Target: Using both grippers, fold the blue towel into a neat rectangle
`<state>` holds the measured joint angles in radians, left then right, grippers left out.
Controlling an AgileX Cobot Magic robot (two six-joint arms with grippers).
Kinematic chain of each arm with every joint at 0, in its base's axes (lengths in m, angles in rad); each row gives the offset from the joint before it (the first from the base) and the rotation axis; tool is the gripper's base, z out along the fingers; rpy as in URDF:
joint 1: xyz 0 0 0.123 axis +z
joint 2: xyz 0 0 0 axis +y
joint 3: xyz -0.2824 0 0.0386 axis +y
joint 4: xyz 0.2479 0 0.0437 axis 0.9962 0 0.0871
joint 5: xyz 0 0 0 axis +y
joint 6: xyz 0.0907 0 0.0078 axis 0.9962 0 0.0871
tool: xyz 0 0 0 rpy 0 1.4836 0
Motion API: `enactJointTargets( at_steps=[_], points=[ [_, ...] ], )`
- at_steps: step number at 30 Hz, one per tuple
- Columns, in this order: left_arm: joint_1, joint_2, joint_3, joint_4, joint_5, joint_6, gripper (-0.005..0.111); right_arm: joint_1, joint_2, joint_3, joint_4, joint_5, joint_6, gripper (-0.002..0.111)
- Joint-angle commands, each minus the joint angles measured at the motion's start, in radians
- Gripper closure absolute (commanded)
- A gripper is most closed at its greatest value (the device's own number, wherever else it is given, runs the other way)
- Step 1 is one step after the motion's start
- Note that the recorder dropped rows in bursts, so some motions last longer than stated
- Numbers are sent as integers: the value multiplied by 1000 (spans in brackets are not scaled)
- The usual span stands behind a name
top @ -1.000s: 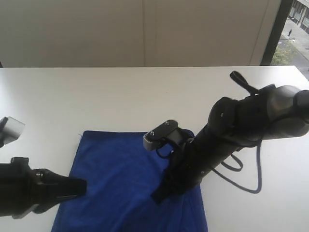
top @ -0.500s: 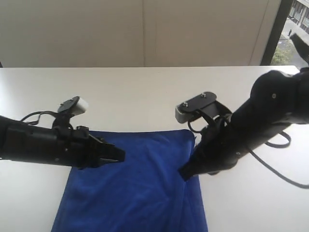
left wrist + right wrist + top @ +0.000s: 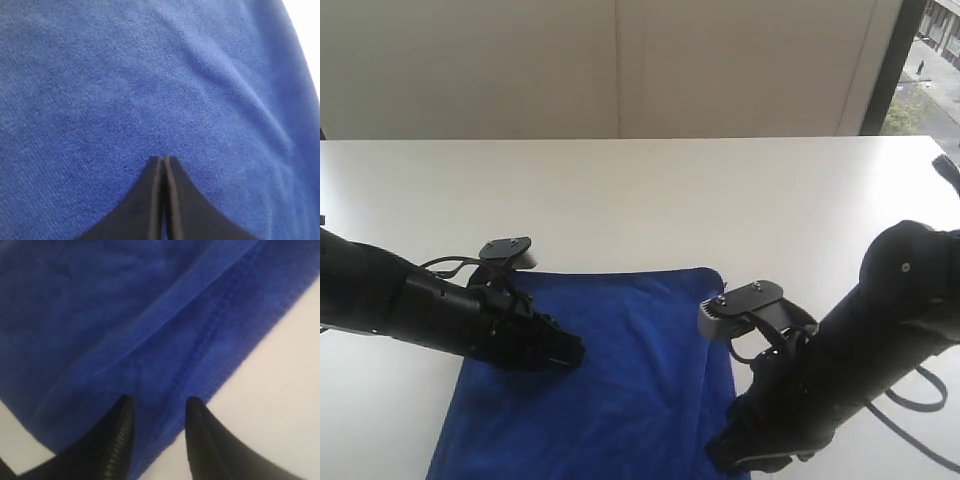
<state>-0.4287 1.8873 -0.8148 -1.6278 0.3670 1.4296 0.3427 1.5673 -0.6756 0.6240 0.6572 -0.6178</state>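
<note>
Since blue towel (image 3: 620, 380) lies flat by near edge of surface (image 3: 640, 200), I have left end effector (image 3: 163, 161) down on cloth, tips shut, empty, likely to pin it. Right end effector (image 3: 156, 407) part open over hem toward right edge, ready to grab.

table (image 3: 650, 190): white | wall (image 3: 620, 60): pale, panelled, behind table | window (image 3: 932, 70): far right, blurred, perhaps street outside

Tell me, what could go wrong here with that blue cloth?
The right gripper hangs open over an edge of the blue towel that looks doubled, beside bare table. Closing there, it might catch only one layer and spoil the fold. The left gripper is shut, tips at flat cloth, and sliding could wrinkle it.
</note>
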Motion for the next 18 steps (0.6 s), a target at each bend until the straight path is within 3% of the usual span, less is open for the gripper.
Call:
enactJointTargets(
  at_steps=[1,9,18],
  points=[
    [-4,5,-3,7,-6,6,98,-2,-6,50,64,27,-58,74],
    [-4,5,-3,7,-4,6,98,-2,-6,168,312,48,-272,74],
    [-4,5,-3,7,-4,6,98,-2,-6,176,222,50,-210,74]
  ],
)
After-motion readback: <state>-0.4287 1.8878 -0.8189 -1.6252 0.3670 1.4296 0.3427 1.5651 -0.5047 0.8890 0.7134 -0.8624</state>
